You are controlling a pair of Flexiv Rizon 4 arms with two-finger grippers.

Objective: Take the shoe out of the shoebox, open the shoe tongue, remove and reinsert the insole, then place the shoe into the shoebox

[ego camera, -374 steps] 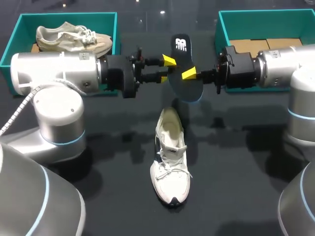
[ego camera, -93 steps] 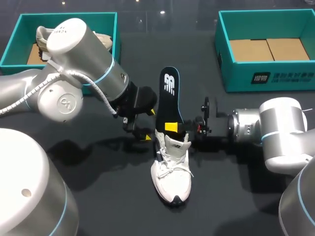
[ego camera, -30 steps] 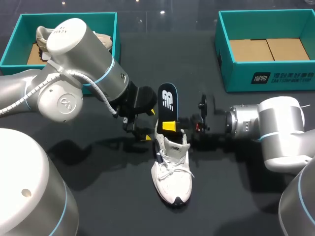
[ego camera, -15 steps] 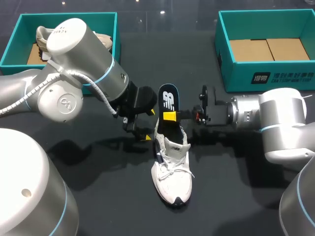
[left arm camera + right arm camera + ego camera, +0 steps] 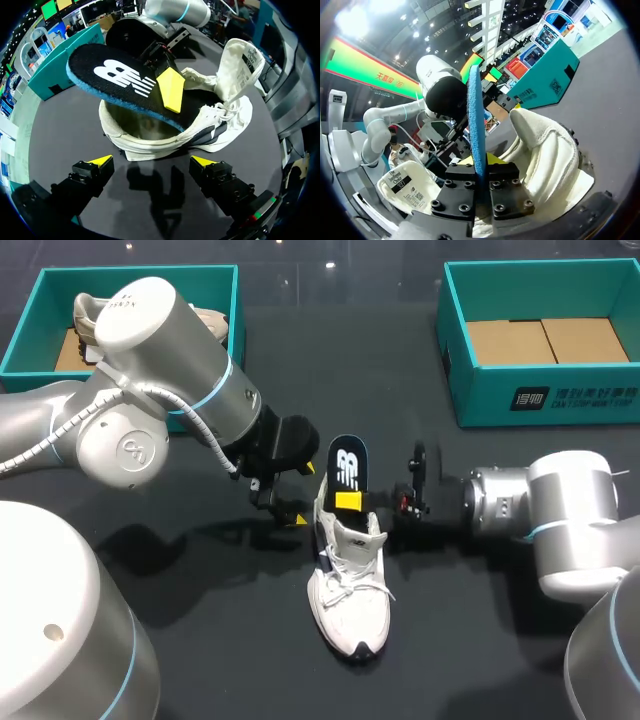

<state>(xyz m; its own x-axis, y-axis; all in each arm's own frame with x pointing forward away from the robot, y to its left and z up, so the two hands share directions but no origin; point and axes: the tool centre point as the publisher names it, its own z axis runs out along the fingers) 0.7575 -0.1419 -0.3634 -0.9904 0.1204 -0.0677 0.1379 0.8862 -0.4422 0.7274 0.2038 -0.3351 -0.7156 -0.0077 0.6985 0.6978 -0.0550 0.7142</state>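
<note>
White shoe (image 5: 348, 580) at mid-table in the head view, toe toward the robot, tongue raised. Dark insole (image 5: 345, 468) standing out of the shoe opening, fore end inside, heel end tilted up and away. Right gripper (image 5: 350, 502) entering from the right, clenched on the insole just above the collar. Left gripper (image 5: 290, 515) just beside the heel, on the shoe's left. Teal left shoebox (image 5: 40, 300) at the far left corner, holding a second shoe (image 5: 140, 318); teal right shoebox (image 5: 470, 400) at the far right corner.

Left wrist view: left gripper (image 5: 151, 161) released, fingers wide apart, nothing between them. Shoe (image 5: 220, 115) ahead of the fingers, insole (image 5: 115, 80) slanting out of it, one yellow finger (image 5: 171, 90) of the other arm flat against its printed face.

Right wrist view: right gripper (image 5: 479, 170) grasping the insole (image 5: 476, 125), seen edge-on as a blue strip rising between the fingers. Shoe (image 5: 545, 155) beside and under the gripper; labelled tongue (image 5: 400, 187) folded back on the other side.
</note>
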